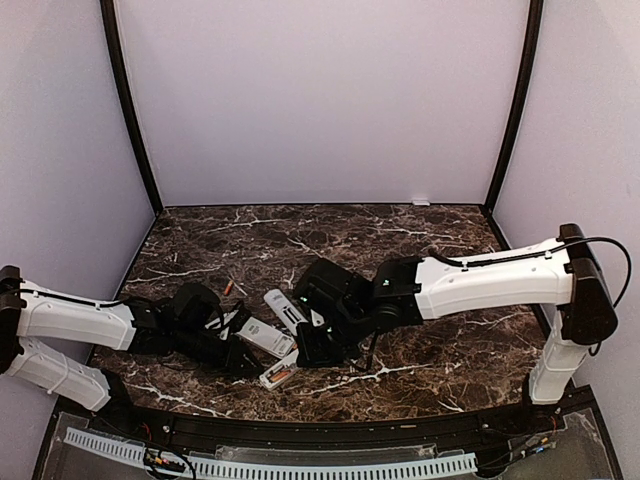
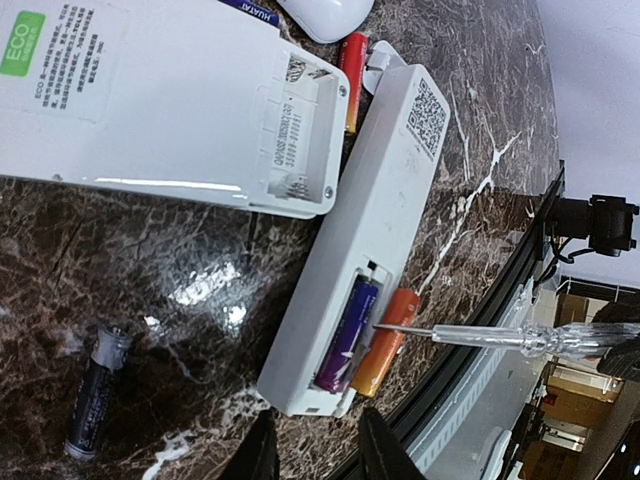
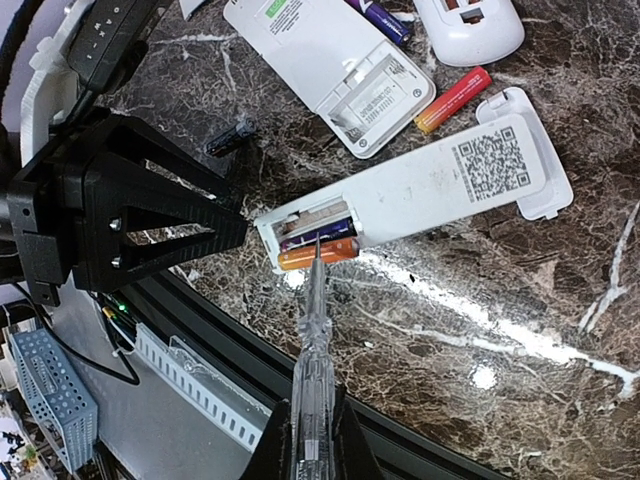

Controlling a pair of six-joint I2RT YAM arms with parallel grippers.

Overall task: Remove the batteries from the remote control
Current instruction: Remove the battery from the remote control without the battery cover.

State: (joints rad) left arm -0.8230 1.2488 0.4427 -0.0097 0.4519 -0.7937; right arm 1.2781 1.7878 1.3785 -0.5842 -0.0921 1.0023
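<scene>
My right claw (image 3: 312, 445) pinches a screwdriver (image 3: 311, 330), its tip prying at two batteries (image 3: 318, 253) in the remote (image 3: 430, 190) just ahead. My left claw (image 2: 320, 440), slightly spread and empty, sits at the remote's end, likely bracing it.

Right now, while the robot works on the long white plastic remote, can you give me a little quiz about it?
1. True or false: the right gripper holds a clear-handled screwdriver.
2. Where does the screwdriver's tip point?
A. Into the open battery compartment of the long white plastic remote
B. Into the wide white remote's empty compartment
C. At the dark battery lying loose on the table
3. How many batteries lie in that open compartment?

Key: 1 true. 2 A. 3 two: an orange cylinder battery and a purple cylinder battery.
</scene>
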